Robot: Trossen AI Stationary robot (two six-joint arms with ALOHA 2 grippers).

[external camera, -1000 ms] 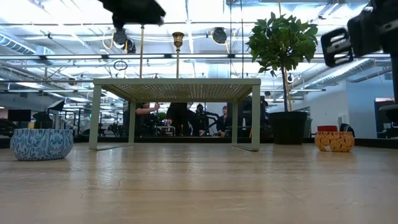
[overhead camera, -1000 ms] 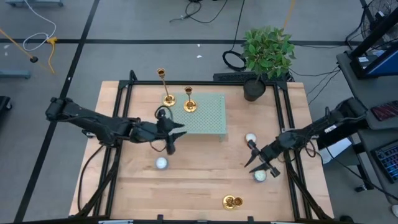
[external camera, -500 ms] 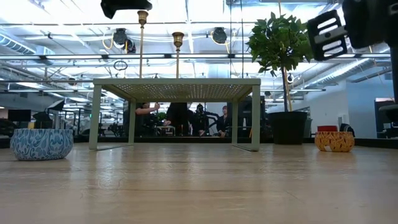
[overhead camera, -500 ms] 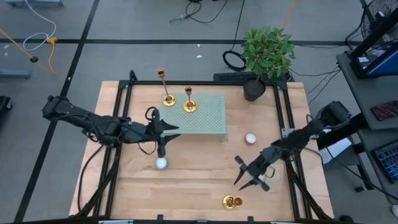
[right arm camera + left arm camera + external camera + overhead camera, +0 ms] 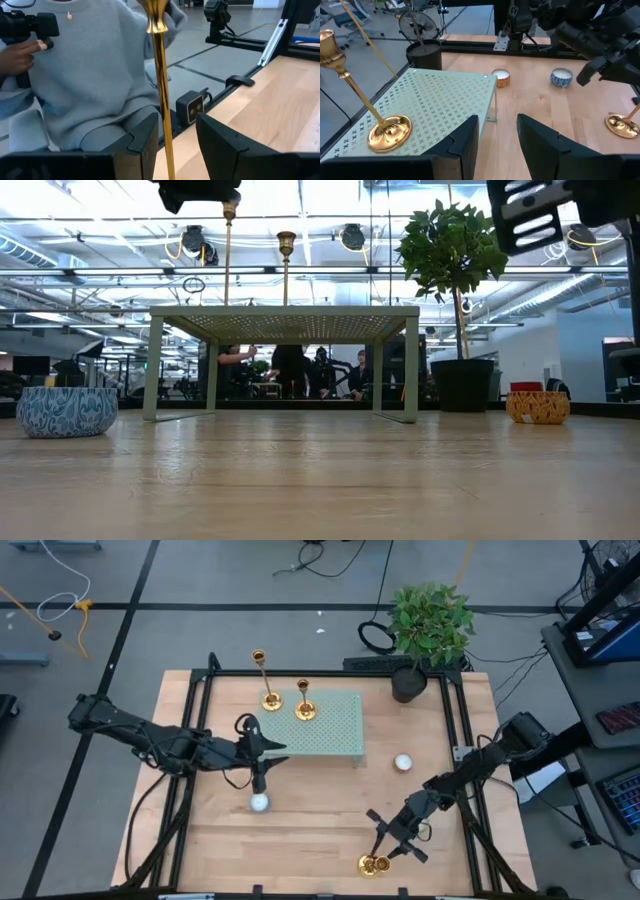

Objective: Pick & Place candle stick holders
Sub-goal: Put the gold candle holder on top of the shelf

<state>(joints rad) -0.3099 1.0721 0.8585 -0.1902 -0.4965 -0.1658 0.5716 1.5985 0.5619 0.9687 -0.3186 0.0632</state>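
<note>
Two gold candle stick holders [image 5: 268,698] [image 5: 305,710] stand upright on their round bases on a green perforated stand [image 5: 335,730]; they also show in the low view [image 5: 228,250] [image 5: 286,260]. A third holder [image 5: 373,864] stands on the table near its near edge. My right gripper [image 5: 385,848] is open, with its fingers on either side of that holder's thin stem [image 5: 164,100]. My left gripper [image 5: 497,145] is open and empty above the table, just off the stand's near left corner [image 5: 262,758]. My right gripper's fingers come level at the third holder's stem [image 5: 167,150], one on each side. The stem stands close by one finger [image 5: 145,135]; I cannot tell whether it touches. The holder stands upright on the table.
A blue candle tin [image 5: 259,803] lies near my left gripper and an orange one [image 5: 403,762] right of the stand. A potted plant [image 5: 430,625] stands at the far right corner. A person in a grey sweater [image 5: 90,75] sits beyond the near edge.
My right gripper has gone toward the table's near edge and leftward, reaching the third holder. My left gripper has drawn back a little toward the table's left edge.
</note>
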